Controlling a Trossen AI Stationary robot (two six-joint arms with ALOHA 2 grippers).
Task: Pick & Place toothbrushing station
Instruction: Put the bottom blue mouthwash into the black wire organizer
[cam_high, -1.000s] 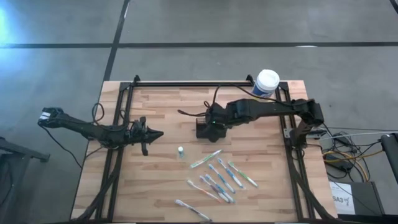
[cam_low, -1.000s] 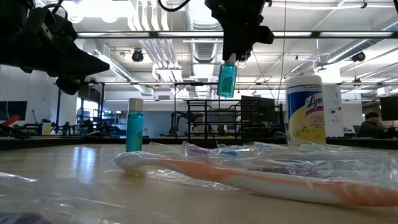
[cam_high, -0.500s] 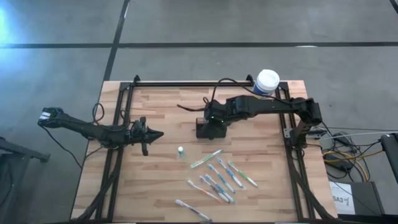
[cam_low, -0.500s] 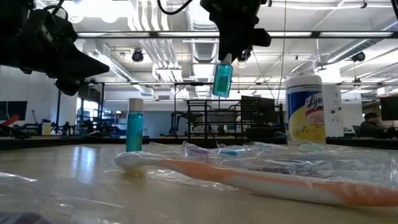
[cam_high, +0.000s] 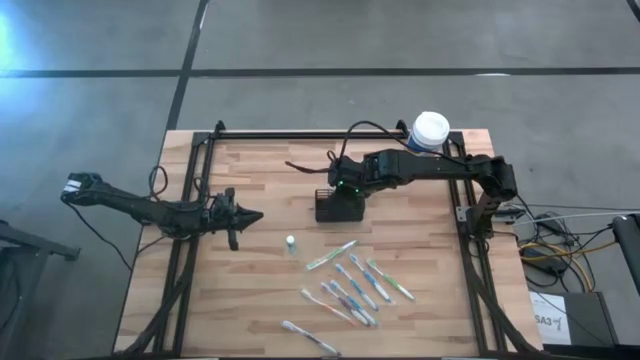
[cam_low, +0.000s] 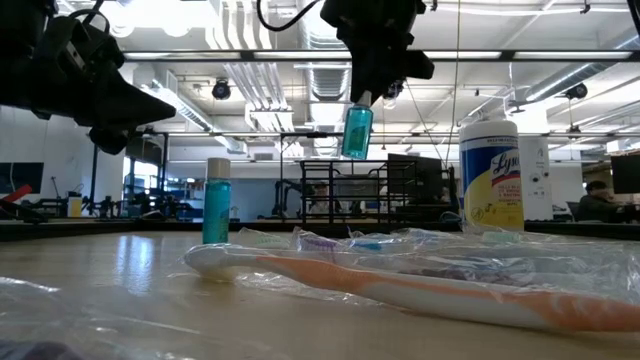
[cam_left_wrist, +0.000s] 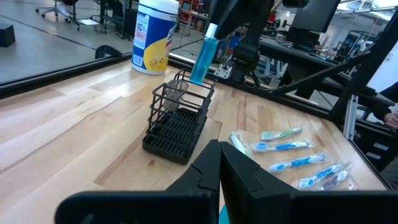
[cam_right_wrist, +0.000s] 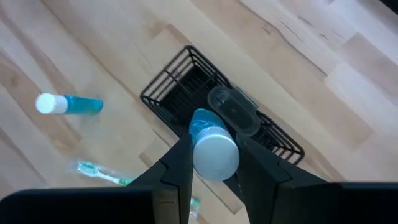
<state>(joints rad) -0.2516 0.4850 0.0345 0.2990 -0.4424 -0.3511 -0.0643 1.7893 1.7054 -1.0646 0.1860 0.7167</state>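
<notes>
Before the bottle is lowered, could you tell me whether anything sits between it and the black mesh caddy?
Nothing visible does. The right tool holds the blue white-capped bottle above the black mesh caddy, only open air between them.

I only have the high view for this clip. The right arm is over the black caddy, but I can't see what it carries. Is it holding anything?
Observer: Yes. The right gripper is shut on a blue bottle, gripped at its white cap.
Operator: Is the bottle inside the caddy?
Observer: No. In the low view it hangs in the air, with its lower end about level with the top of the caddy.
Operator: Is anything in the caddy?
Observer: Yes, one compartment holds a clear plastic piece. The left gripper waits, shut, at the table's left.
</notes>
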